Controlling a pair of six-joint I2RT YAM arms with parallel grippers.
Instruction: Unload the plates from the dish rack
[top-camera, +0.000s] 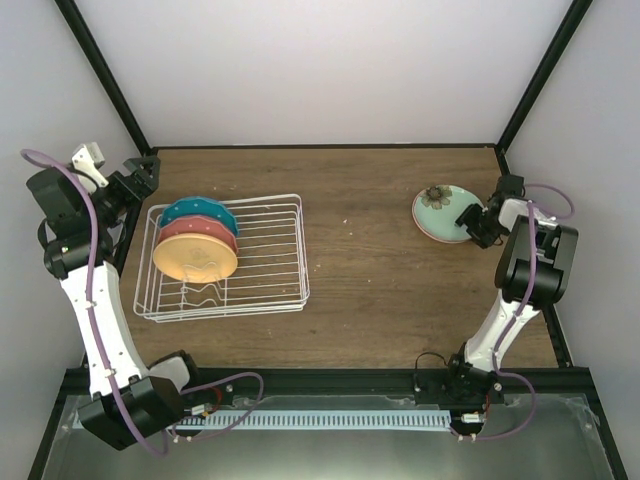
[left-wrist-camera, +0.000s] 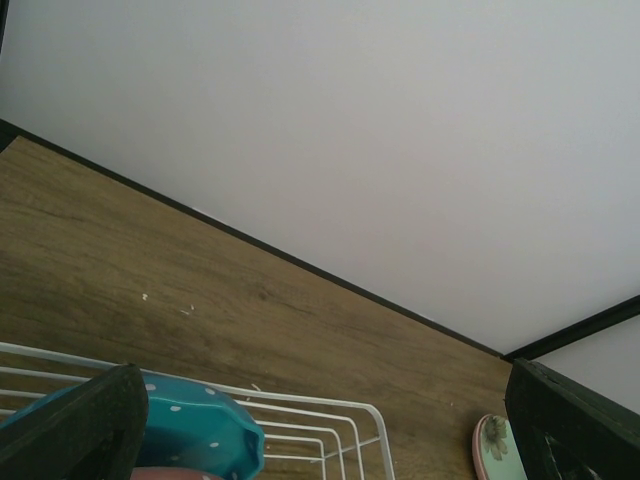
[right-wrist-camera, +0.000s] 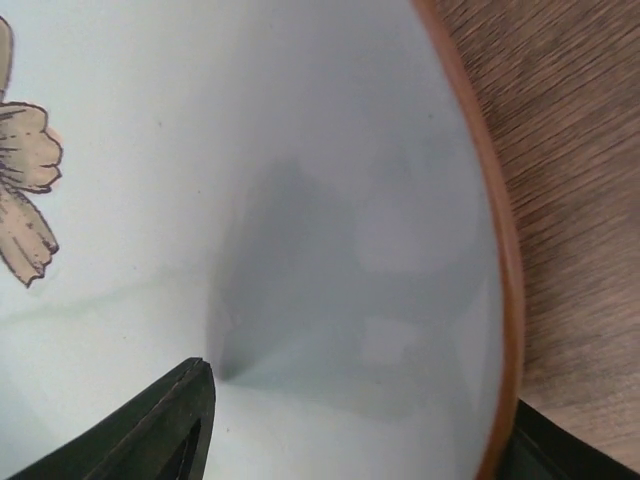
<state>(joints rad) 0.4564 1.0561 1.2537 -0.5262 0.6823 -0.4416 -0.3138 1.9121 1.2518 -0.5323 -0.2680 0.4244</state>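
Right gripper, jaws apart, straddles the mint plate

Dish rack, left, holds three plates; right, perhaps two stacked plates.

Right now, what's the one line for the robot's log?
rack: three plates standing | flower plate: out, right side | right end effector: open, astride its rim | left end effector: open, empty, by rack

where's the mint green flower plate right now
Top view: the mint green plate lies far right on the table, away from the dish rack, the right pincer straddling its rim.
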